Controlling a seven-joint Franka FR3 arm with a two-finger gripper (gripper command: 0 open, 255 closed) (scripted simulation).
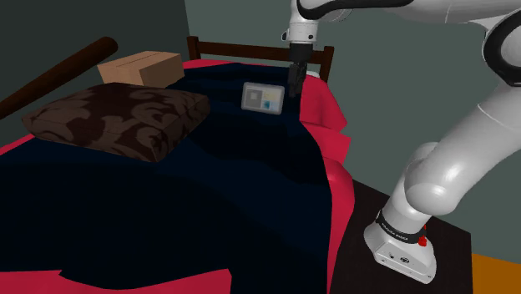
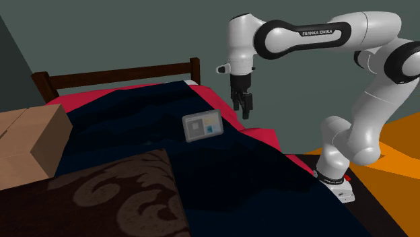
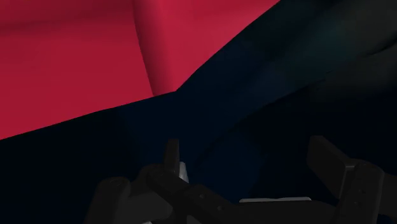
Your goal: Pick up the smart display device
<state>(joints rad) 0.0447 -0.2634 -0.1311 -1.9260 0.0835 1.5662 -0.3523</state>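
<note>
- My gripper [image 1: 295, 87] hangs over the bed, above where the dark blanket [image 1: 209, 184] meets the red sheet [image 1: 324, 107]. It touches neither.
- In the wrist view my two fingers [image 3: 170, 153] stand well apart with nothing between them, so my hand is spread and empty.
- The display [image 1: 262, 97] sits on the blanket near the wooden bed rail [image 1: 250, 48]. It is propped on its long bottom edge, leaning back a little, with its lit screen facing the shoulder camera.
- It lies just beside my hand and lower: to the shoulder view's left of my fingers, and down and to the left of them in the second exterior view [image 2: 202, 126].
- Its long axis runs side to side across both outside views. I judge I must shift sideways over it and then come down, closing across its thin depth from front to back rather than along its width.
- I am the only arm here, so the reach is mine.
- A brown cardboard box [image 1: 140, 67] rests on the bed well apart from the display. Its flaps are shut, so I cannot tell what is inside.
- A patterned pillow [image 1: 117, 121] lies near the box, out of my way.
</note>
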